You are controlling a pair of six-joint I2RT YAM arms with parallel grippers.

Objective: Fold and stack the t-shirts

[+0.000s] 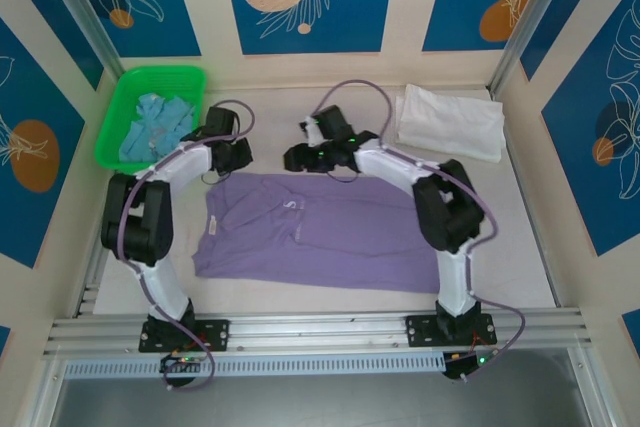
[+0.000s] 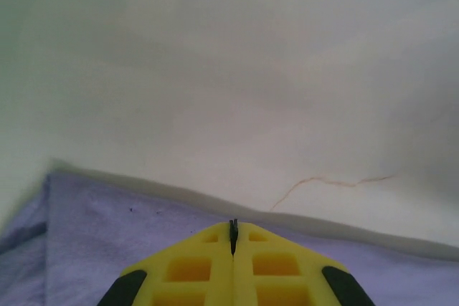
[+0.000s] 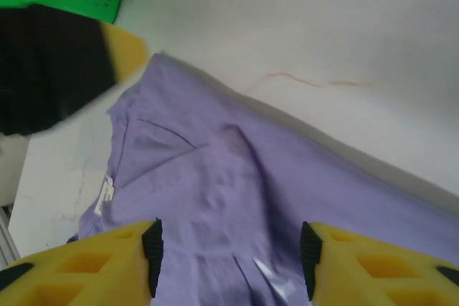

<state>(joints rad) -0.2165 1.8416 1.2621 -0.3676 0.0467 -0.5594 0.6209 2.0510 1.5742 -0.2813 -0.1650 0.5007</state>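
The left claw (image 2: pixel 233 233) is clenched, its yellow fingers pressed flat together above the far edge of the lavender t-shirt (image 1: pixel 330 237). The right claw (image 3: pixel 228 256) stands released, jaws apart over the same shirt near its collar. The shirt lies flat on the tabletop (image 1: pixel 520 247) between the arms, long axis running left to right, collar pointing left. A folded white t-shirt (image 1: pixel 450 122) rests at the far right, and a light blue t-shirt (image 1: pixel 152 129) lies crumpled in the green basket (image 1: pixel 190 77) at the far left.
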